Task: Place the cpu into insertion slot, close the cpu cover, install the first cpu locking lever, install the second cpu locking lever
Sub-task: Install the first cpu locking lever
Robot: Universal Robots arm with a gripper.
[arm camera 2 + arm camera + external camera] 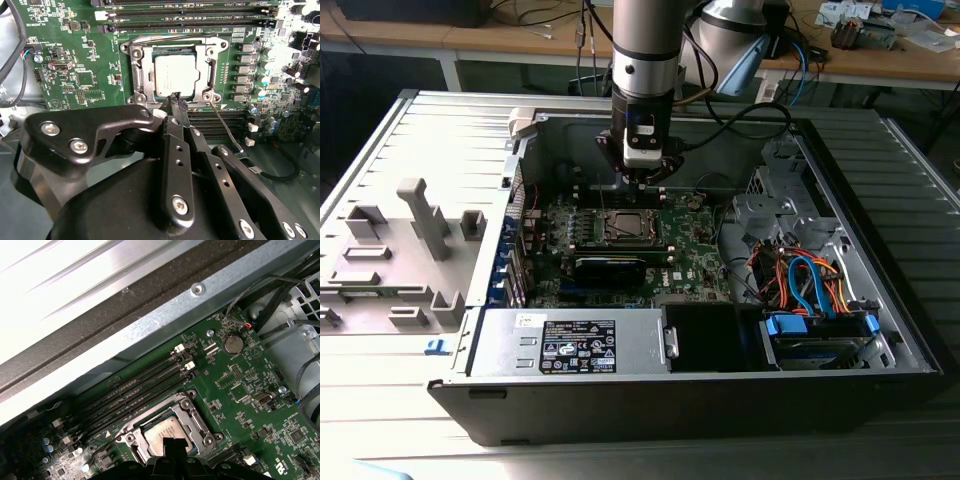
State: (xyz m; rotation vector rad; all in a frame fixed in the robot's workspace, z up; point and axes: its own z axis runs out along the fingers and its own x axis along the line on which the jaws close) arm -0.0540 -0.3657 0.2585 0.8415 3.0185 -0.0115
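Claw (176, 102) is hanging low inside the open grey computer case (895, 330), right over the green circuit board (75, 65). In the exterior view it's sitting just behind the socket area, arm coming straight down.

The small flat square silvery-grey cpu (174, 74) is sitting in the square metal-rimmed insertion slot (221, 46). The thin silver frame-shaped cpu cover (141, 72) is lying flat around it, with the chip top showing through the window.

Claw is looking narrow: black tips are drawn together with nothing visible between them. In both wrist views they're hovering at the socket's edge, just beside the cover frame. Can't tell if they're touching it.

A thin metal wire lever (222, 122) is angling off one socket corner, crossing the long black slots (220, 131).

The grey black-labelled power supply box (570, 342) is sitting well apart, by the case's near wall. The case is resting on the ridged metal tabletop (380, 150).
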